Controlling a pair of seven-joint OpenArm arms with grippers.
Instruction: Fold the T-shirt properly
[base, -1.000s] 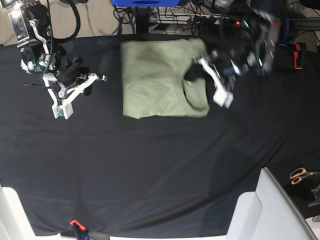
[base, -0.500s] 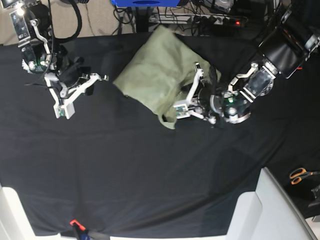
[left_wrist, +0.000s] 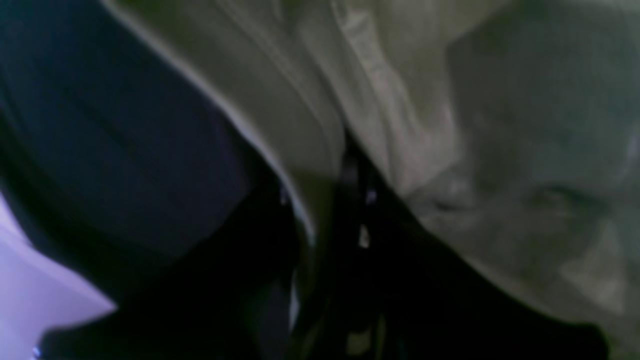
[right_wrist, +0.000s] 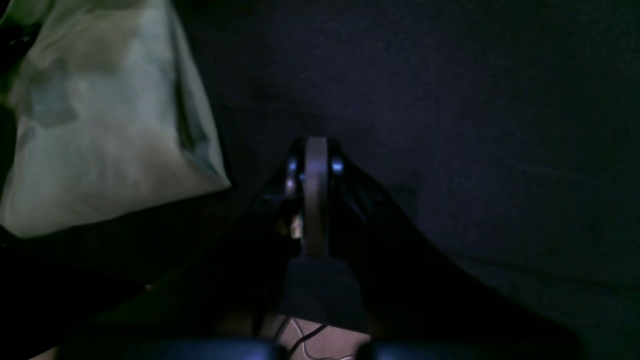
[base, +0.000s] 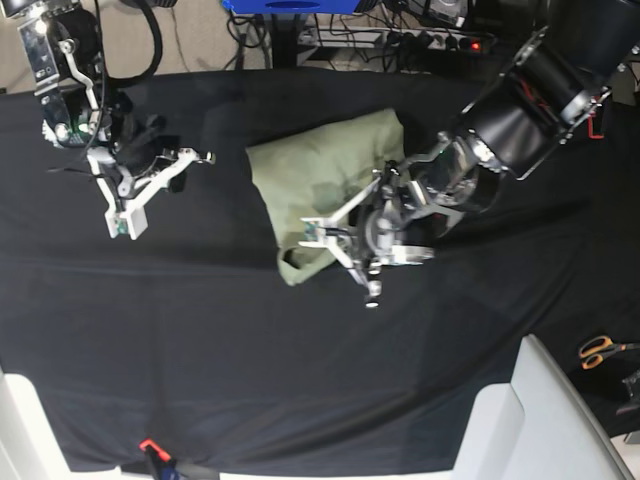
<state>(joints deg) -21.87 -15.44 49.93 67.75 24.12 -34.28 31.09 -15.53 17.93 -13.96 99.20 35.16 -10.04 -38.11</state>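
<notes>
The left gripper (base: 345, 245) has swung down over the pale sage-green cotton T-shirt (base: 325, 175), which half a second ago sat tilted nearer the far edge. Now the shirt lies folded mid-worktop on the black cloth-covered worktop (base: 300, 350), one corner dragged toward the camera. That turns the tidy rectangle, but I judge the fold still holds. Left jaws: nearly closed, pinching the shirt's edge. The right gripper (base: 165, 180) waits well apart, jaws shut and empty. No readable label or writing anywhere.
</notes>
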